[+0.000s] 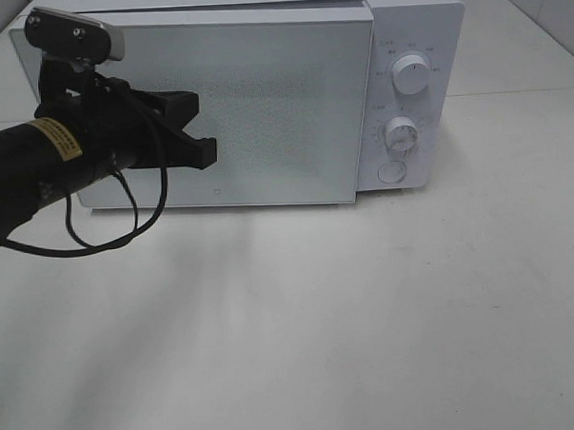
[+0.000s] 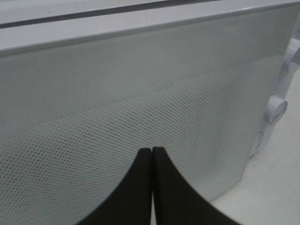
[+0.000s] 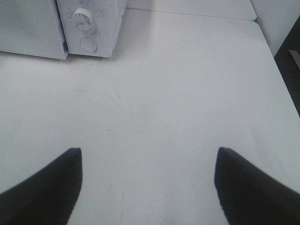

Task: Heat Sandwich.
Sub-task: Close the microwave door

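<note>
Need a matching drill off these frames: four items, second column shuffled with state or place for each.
Column A:
1. left gripper
2. right gripper
3. microwave door
4. round button

Column B:
a. open, over the bare table
b. slightly ajar, with a perforated window
c. shut and empty, in front of the microwave door
d. just under the lower knob

Pairs: 1-c, 2-a, 3-b, 4-d

The microwave door [image 1: 263, 111] is glossy, smooth glass over fine dotted mesh; its knobs [image 1: 411, 76] look white plastic; the table [image 1: 368, 316] is matt; the left gripper [image 2: 152, 159] matt black
</note>
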